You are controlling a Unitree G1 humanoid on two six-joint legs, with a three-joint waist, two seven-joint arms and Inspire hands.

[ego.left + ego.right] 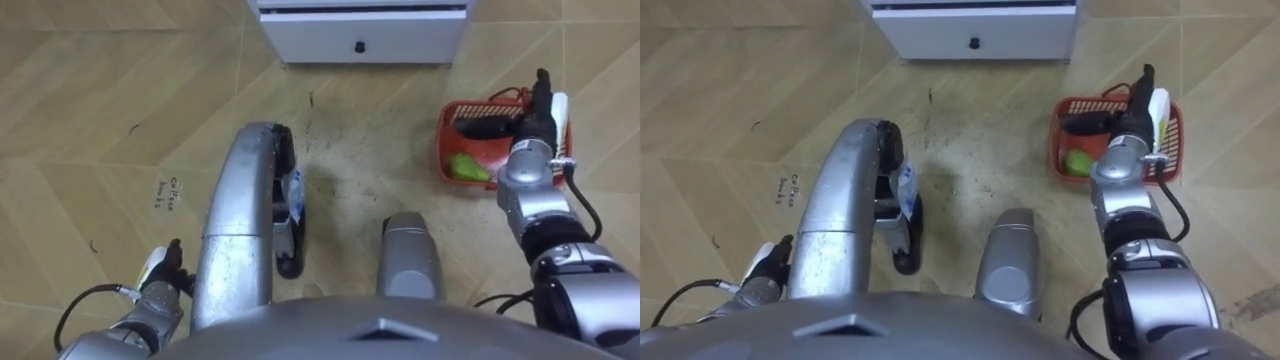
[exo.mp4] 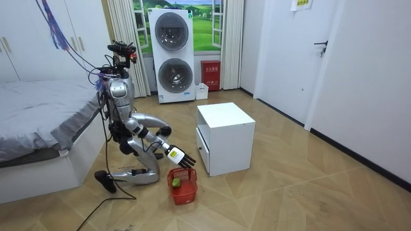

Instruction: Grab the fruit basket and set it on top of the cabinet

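Observation:
A red fruit basket [image 1: 449, 143] stands on the wooden floor at my right front, with a green fruit [image 1: 466, 168] in it. In the room view the basket [image 2: 184, 190] sits before the white cabinet. My right hand [image 1: 535, 128] hangs over the basket's right side, fingers straight and open; whether it touches the basket I cannot tell. In the room view this hand [image 2: 182, 158] is a little above the basket's rim. My left hand [image 1: 163, 272] shows at the lower left, low beside my leg. I am down on the floor.
A white cabinet [image 1: 362, 30] with a drawer stands straight ahead, close to the basket; in the room view the cabinet [image 2: 225, 136] is on the right. A bed [image 2: 38, 128] lies behind me. Stacked washing machines [image 2: 172, 54] stand at the far wall.

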